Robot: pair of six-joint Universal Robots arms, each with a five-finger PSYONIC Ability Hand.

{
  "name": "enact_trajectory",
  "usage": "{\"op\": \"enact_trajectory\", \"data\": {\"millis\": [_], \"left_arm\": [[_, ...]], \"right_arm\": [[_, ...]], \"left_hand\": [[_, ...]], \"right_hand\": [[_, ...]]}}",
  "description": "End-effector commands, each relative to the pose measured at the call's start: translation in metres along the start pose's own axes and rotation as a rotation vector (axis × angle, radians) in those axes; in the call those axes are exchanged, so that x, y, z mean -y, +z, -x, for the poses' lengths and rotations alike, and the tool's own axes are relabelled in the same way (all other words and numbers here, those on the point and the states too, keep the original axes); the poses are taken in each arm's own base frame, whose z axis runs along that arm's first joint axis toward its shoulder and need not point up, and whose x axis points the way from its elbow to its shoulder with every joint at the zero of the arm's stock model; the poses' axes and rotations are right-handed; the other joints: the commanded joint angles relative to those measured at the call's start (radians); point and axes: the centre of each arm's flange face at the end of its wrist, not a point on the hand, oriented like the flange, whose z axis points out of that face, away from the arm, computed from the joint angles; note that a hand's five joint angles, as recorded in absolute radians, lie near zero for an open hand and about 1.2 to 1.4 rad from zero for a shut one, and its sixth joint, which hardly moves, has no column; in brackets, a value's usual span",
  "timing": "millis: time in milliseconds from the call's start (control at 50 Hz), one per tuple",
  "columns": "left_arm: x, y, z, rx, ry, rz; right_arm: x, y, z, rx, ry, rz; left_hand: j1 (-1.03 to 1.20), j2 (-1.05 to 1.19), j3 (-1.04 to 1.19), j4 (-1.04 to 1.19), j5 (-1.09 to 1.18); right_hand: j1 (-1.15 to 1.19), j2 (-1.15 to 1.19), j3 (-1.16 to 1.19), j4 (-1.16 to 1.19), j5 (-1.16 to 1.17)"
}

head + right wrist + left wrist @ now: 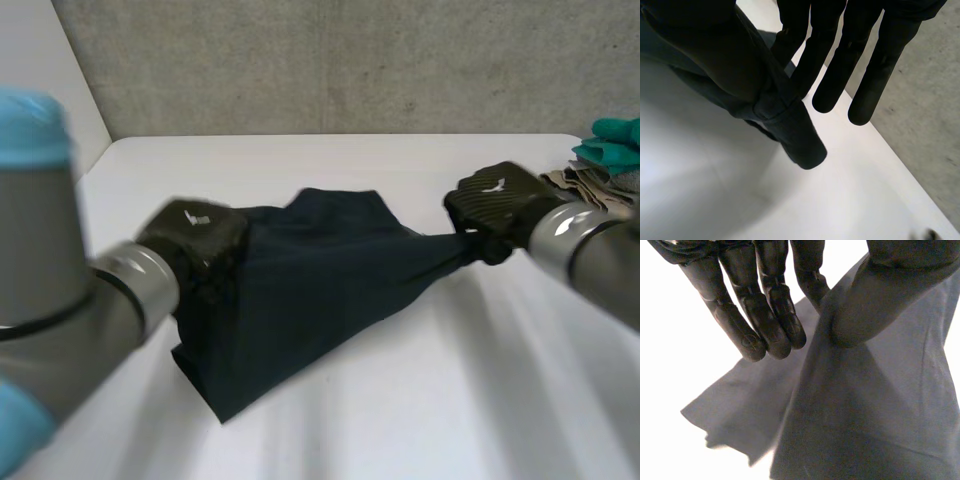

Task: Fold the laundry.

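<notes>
The dark garment [310, 290] lies partly on the white worktop [480, 400] and is pulled between the two hands. The left hand [195, 240] has it at one edge, and the right hand [495, 205] holds a bunched end that is lifted a little and drawn tight. In the left wrist view the fingers [765, 325] are straight and close together. The cloth seems to be nipped only between the thumb and the nearest finger, while the other fingers hang free. In the right wrist view the fingers [830, 85] are also straight, with the hem [800, 140] wrapped about the thumb and pressed against one finger. Both holds look thin to me, so the main risk is that more pull makes one end slip out and the garment drops in a crumpled heap. The cloth is also gathered into a rope near the right hand, which could give a crooked fold. A wide move of the right arm may disturb the pile of other laundry [600, 165] near it.
</notes>
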Motion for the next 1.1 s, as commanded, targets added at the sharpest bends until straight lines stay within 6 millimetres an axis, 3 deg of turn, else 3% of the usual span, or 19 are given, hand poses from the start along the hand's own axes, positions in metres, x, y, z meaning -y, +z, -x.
{"op": "enact_trajectory", "data": {"millis": [20, 120, 200, 240, 320, 340, 400, 420, 480, 520, 560, 580, 640, 680, 720, 820, 940, 1080, 1100], "left_arm": [[0.047, -0.054, 0.012, -0.015, 0.101, -0.104], [0.05, -0.075, 0.004, -0.088, 0.232, -0.056], [0.04, -0.066, 0.002, -0.11, 0.322, 0.012], [0.034, -0.054, 0.0, -0.114, 0.344, 0.038], [0.02, -0.01, 0.0, -0.092, 0.373, 0.08], [0.017, 0.011, 0.002, -0.063, 0.375, 0.072], [0.018, 0.04, 0.007, -0.01, 0.375, 0.037], [0.027, 0.057, 0.014, 0.038, 0.37, -0.024], [0.063, 0.071, 0.031, 0.143, 0.347, -0.191], [0.11, 0.071, 0.052, 0.26, 0.313, -0.398], [0.141, 0.066, 0.068, 0.345, 0.285, -0.55], [0.173, 0.055, 0.086, 0.438, 0.252, -0.713], [0.221, 0.024, 0.109, 0.557, 0.197, -0.98], [0.24, 0.006, 0.116, 0.597, 0.185, -1.107], [0.244, 0.0, 0.118, 0.592, 0.18, -1.131], [0.219, 0.016, 0.123, 0.565, 0.177, -0.984], [0.169, 0.051, 0.116, 0.505, 0.138, -0.795], [0.084, 0.105, 0.085, 0.375, 0.137, -0.535], [0.061, 0.118, 0.075, 0.343, 0.14, -0.469]], "right_arm": [[0.032, -0.062, -0.023, 0.026, -0.047, 0.095], [0.038, -0.098, -0.014, 0.172, -0.087, 0.19], [0.03, -0.095, -0.002, 0.279, -0.152, 0.216], [0.025, -0.088, 0.003, 0.309, -0.168, 0.235], [0.013, -0.063, 0.013, 0.334, -0.171, 0.285], [0.008, -0.051, 0.017, 0.325, -0.169, 0.297], [0.009, -0.03, 0.018, 0.269, -0.171, 0.267], [0.013, -0.015, 0.016, 0.207, -0.164, 0.224], [0.033, 0.009, 0.004, 0.066, -0.135, 0.096], [0.064, 0.026, -0.017, -0.112, -0.065, -0.069], [0.088, 0.031, -0.036, -0.239, -0.004, -0.199], [0.111, 0.032, -0.053, -0.351, 0.056, -0.336], [0.137, 0.028, -0.073, -0.469, 0.132, -0.519], [0.159, 0.02, -0.084, -0.538, 0.164, -0.676], [0.175, 0.014, -0.09, -0.591, 0.152, -0.8], [0.179, 0.018, -0.083, -0.592, 0.126, -0.853], [0.147, 0.049, -0.062, -0.489, 0.106, -0.759], [0.073, 0.098, -0.008, -0.28, 0.073, -0.563], [0.051, 0.107, 0.007, -0.225, 0.061, -0.507]], "left_hand": [[0.268, 0.205, 0.212, 0.203, 0.209], [0.268, 0.205, 0.212, 0.203, 0.209], [0.268, 0.205, 0.212, 0.203, 0.209], [0.268, 0.205, 0.212, 0.203, 0.209], [0.268, 0.205, 0.212, 0.203, 0.209], [0.268, 0.205, 0.212, 0.203, 0.209], [0.268, 0.205, 0.212, 0.203, 0.209], [0.268, 0.205, 0.212, 0.203, 0.209], [0.268, 0.205, 0.212, 0.203, 0.209], [0.268, 0.205, 0.212, 0.203, 0.209], [0.268, 0.205, 0.212, 0.203, 0.209], [0.268, 0.205, 0.212, 0.203, 0.209], [0.268, 0.205, 0.212, 0.203, 0.209], [0.268, 0.205, 0.212, 0.203, 0.209], [0.268, 0.205, 0.212, 0.203, 0.209], [0.268, 0.205, 0.212, 0.203, 0.209], [0.268, 0.205, 0.212, 0.203, 0.209], [0.268, 0.205, 0.212, 0.203, 0.209], [0.268, 0.205, 0.212, 0.203, 0.209]], "right_hand": [[0.3, 0.223, 0.209, 0.202, 0.226], [0.3, 0.223, 0.209, 0.202, 0.226], [0.3, 0.223, 0.209, 0.202, 0.226], [0.3, 0.223, 0.209, 0.202, 0.226], [0.3, 0.223, 0.209, 0.202, 0.226], [0.3, 0.223, 0.209, 0.202, 0.226], [0.3, 0.223, 0.209, 0.202, 0.226], [0.3, 0.223, 0.209, 0.202, 0.226], [0.3, 0.223, 0.209, 0.202, 0.226], [0.3, 0.223, 0.209, 0.202, 0.226], [0.3, 0.223, 0.209, 0.202, 0.226], [0.3, 0.223, 0.209, 0.202, 0.226], [0.3, 0.223, 0.209, 0.202, 0.226], [0.3, 0.223, 0.209, 0.202, 0.226], [0.3, 0.223, 0.209, 0.202, 0.226], [0.3, 0.223, 0.209, 0.202, 0.226], [0.3, 0.223, 0.209, 0.202, 0.226], [0.3, 0.223, 0.209, 0.202, 0.226], [0.3, 0.223, 0.209, 0.202, 0.226]]}}
